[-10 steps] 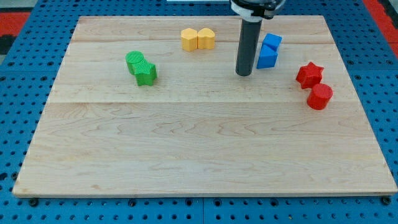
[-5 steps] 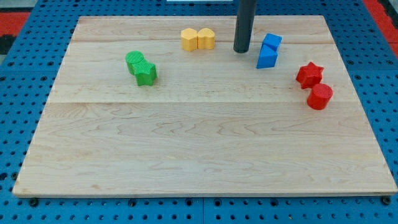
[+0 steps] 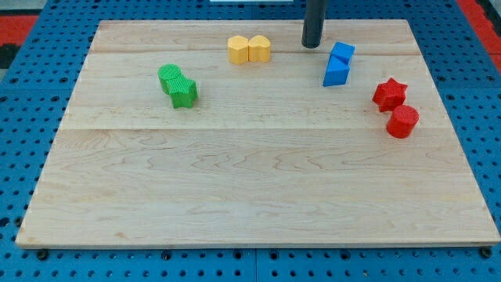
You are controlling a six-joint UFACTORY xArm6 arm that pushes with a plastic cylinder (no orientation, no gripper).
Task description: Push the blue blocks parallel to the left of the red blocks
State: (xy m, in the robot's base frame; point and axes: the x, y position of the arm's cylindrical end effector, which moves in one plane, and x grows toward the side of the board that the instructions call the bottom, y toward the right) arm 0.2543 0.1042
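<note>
Two blue blocks touch each other near the view's top right: a blue cube-like block [image 3: 341,53] and, just below it, a blue wedge-like block [image 3: 336,72]. To their right lie a red star block [image 3: 389,93] and, below it, a red round block [image 3: 403,121]. My tip [image 3: 312,45] stands at the view's top, just left of the upper blue block, with a small gap to it. The rod runs up out of the view.
Two yellow blocks [image 3: 249,49] sit side by side left of my tip. Two green blocks [image 3: 178,84] touch at the view's left. The wooden board [image 3: 250,196] lies on a blue pegboard.
My tip has moved toward the view's top and slightly right, from left of the lower blue block to beside the upper one. No block has moved.
</note>
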